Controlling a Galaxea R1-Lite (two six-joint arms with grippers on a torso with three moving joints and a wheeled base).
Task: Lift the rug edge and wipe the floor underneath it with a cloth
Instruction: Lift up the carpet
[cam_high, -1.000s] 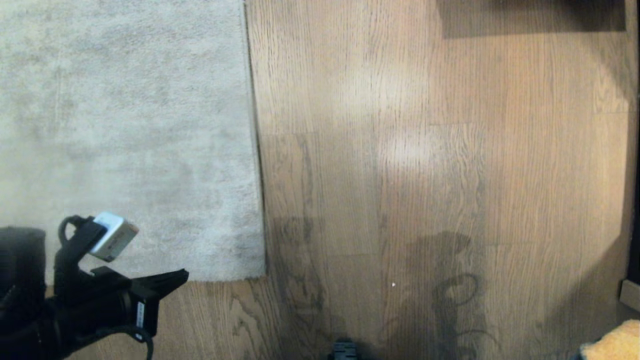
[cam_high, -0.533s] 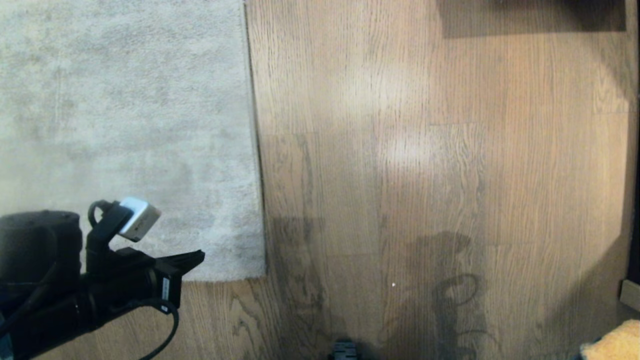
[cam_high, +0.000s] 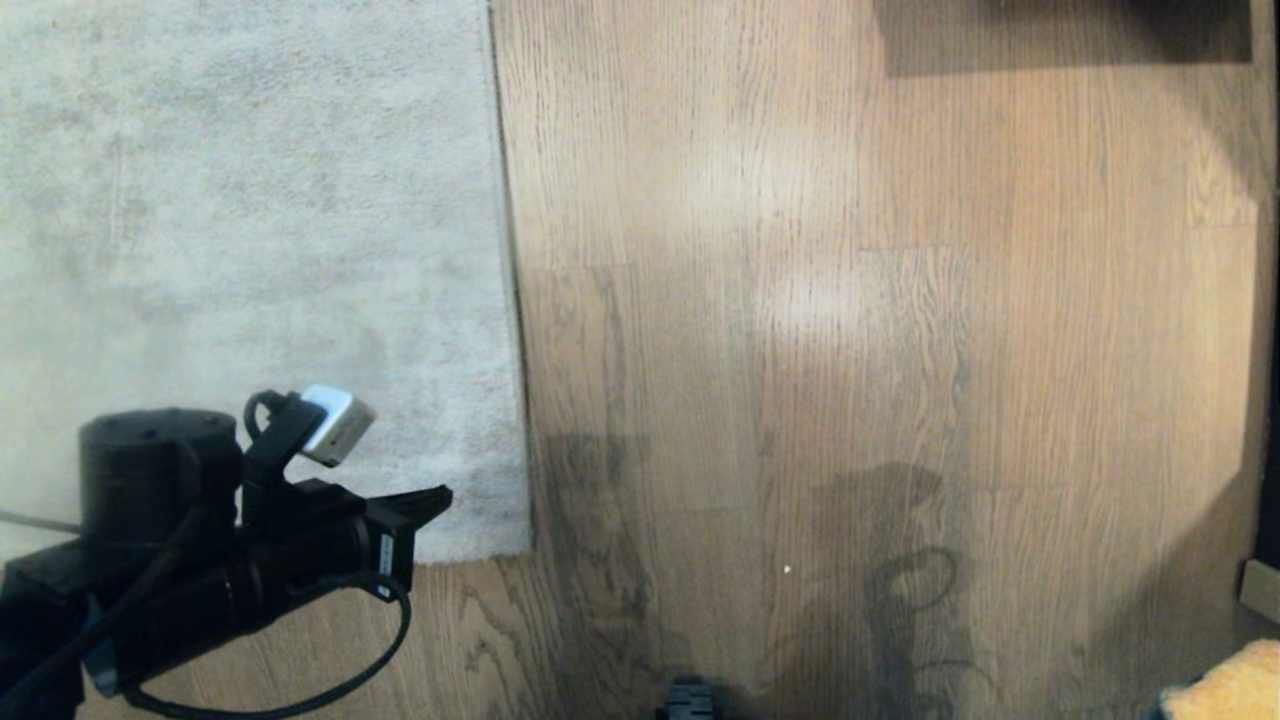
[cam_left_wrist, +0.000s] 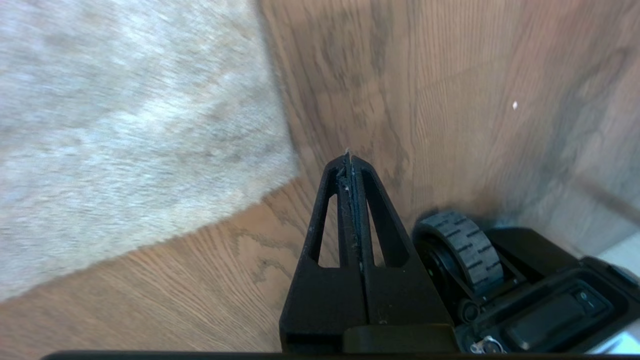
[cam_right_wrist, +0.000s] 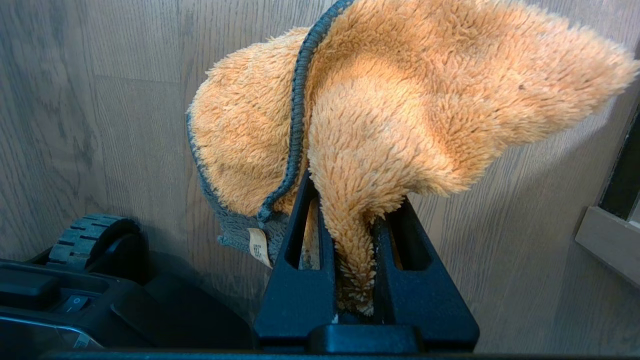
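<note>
- Three views to go through; I start with the head view. The rug (cam_high: 250, 250) lies flat over the upper left, its edge (cam_high: 510, 300) running down to a corner (cam_high: 525, 550) near the lower middle.
- The floor (cam_high: 850, 350) takes up everything to the right of the rug and the strip below it, with dark grain swirls and a shadow low in the middle.
- My left gripper (cam_high: 445, 495) reaches in from the lower left, its tip over the rug's near border, just short of the corner. From here I see its fingers come to one point.
- A bit of the cloth (cam_high: 1225, 685) shows at the lower right corner, well apart from the rug. I cannot see the right gripper in this view.
- Left wrist view: the left gripper (cam_left_wrist: 349, 159) is closed on nothing, its two fingers pressed together, bits of lint along the seam. The tip hangs over bare floor (cam_left_wrist: 450, 100) just beside the rug corner (cam_left_wrist: 292, 170). I cannot tell whether it touches anything. A base wheel (cam_left_wrist: 462, 250) sits close behind.
- Right wrist view: the right gripper (cam_right_wrist: 356, 210) is clamped on the cloth (cam_right_wrist: 400, 100), a fold of orange fluff pinched between its fingers. The rest billows above them, a grey-green hem and a small tag on one side. Floor (cam_right_wrist: 125, 125) lies beyond, with another wheel (cam_right_wrist: 85, 240) nearby.
</note>
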